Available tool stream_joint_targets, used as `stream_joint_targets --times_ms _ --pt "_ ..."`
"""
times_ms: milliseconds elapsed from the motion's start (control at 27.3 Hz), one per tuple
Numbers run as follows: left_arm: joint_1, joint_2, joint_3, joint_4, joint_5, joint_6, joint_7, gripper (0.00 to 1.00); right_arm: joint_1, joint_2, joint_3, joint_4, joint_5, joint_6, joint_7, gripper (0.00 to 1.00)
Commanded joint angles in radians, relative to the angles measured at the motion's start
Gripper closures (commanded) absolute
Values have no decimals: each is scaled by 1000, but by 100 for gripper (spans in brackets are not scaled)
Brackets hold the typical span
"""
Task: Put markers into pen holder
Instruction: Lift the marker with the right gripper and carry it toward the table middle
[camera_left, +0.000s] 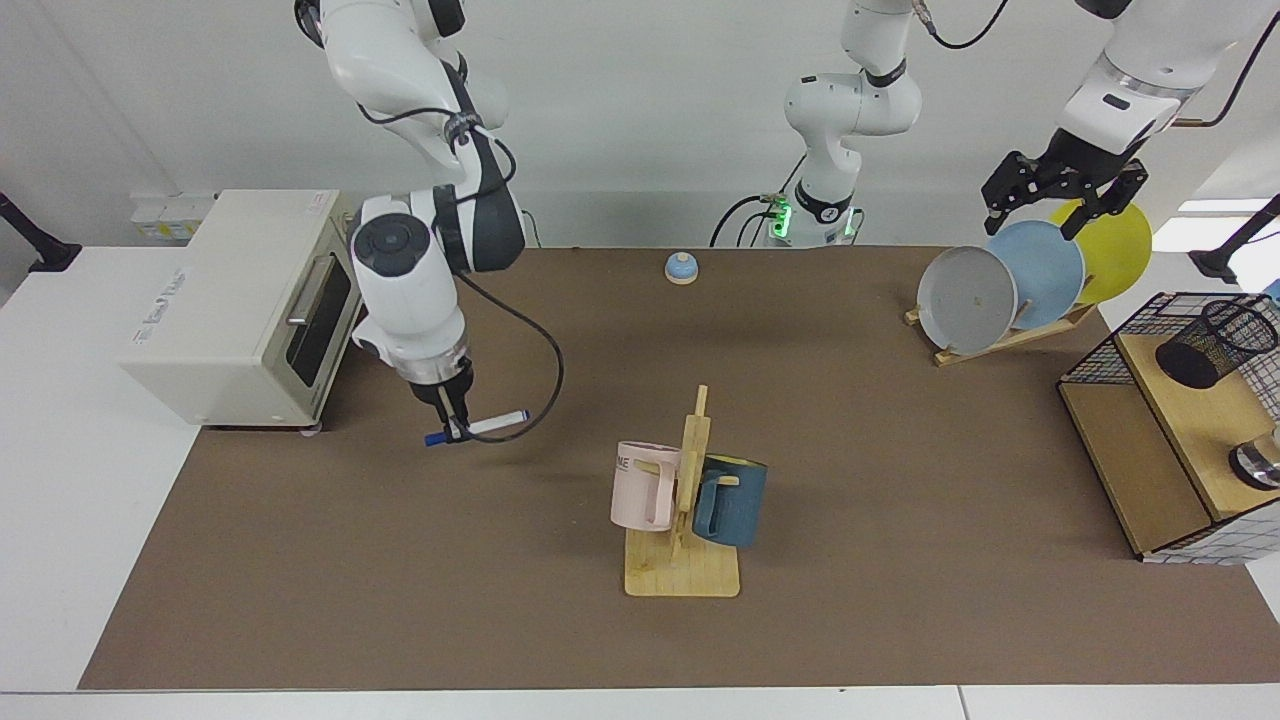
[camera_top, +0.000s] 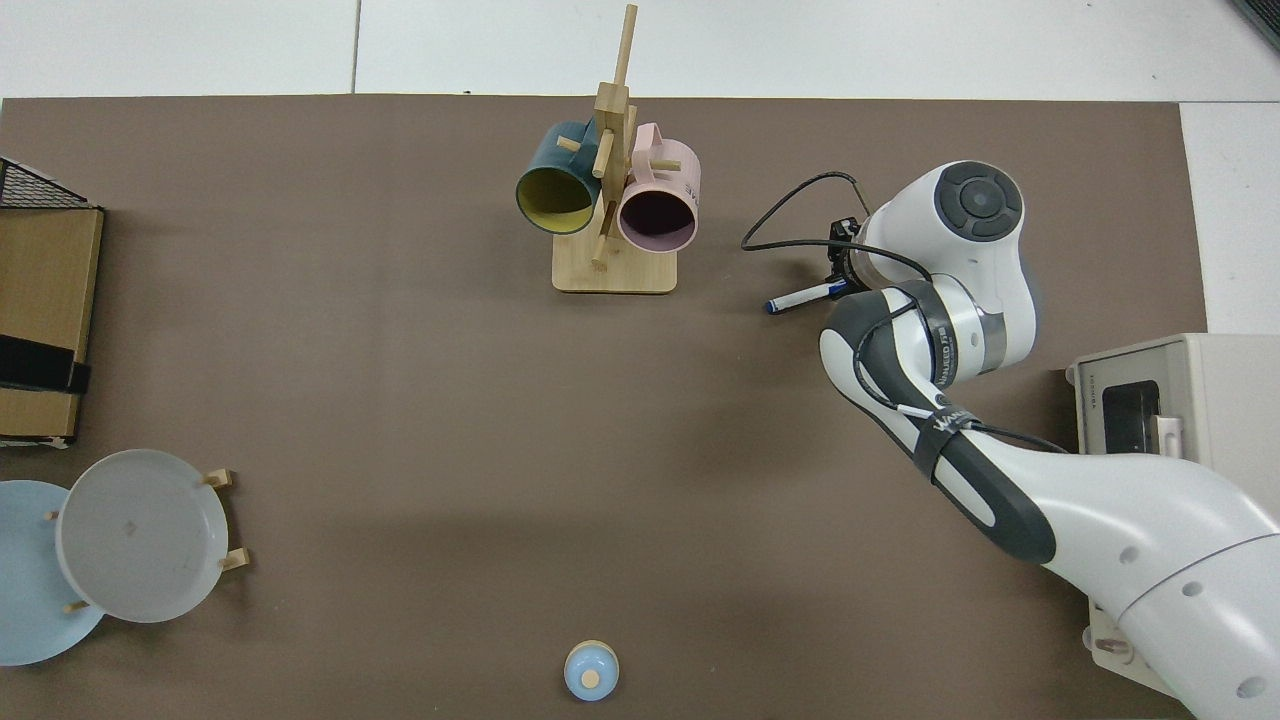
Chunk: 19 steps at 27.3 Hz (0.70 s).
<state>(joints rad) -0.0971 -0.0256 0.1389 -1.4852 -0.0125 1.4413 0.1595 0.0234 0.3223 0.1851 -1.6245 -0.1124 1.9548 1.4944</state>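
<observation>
Right gripper (camera_left: 452, 428) closed on slim white-barrelled marker with blue cap (camera_left: 478, 429), lifted clear above brown table mat (camera_left: 400, 600).

Marker held about level, blue cap end sticking out past the fingers toward the cream toaster oven (camera_left: 240, 305), white barrel pointing toward the wooden mug tree with pink and dark blue mugs (camera_left: 685, 500). In the top view, same marker (camera_top: 800, 296) seen just beside the right gripper (camera_top: 840, 283), near the mug tree (camera_top: 612, 200) but apart from it. Small black wire-mesh cylindrical pen holder (camera_left: 1215, 342) standing upright on the wooden board inside the big black wire-grid basket (camera_left: 1100, 345) at the far other side of the table, well apart from the marker. Left gripper (camera_left: 1060, 200) waiting high above the wooden rack with grey, blue and yellow plates (camera_left: 1030, 275), fingers spread apart and holding nothing.
</observation>
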Motion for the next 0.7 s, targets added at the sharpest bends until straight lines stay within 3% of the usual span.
stream_joint_targets --times_ms 0,330,660 --pt "10 -22 -5 -17 3 -7 -3 0 -14 -136 7 -8 59 -148 -66 100" --pt "7 -20 -10 -17 3 -7 -1 0 -36 -321 2 -8 160 -326 -69 100" --pt "-6 -22 -21 -17 -3 -7 2 0 22 -351 10 -12 181 -387 -20 100"
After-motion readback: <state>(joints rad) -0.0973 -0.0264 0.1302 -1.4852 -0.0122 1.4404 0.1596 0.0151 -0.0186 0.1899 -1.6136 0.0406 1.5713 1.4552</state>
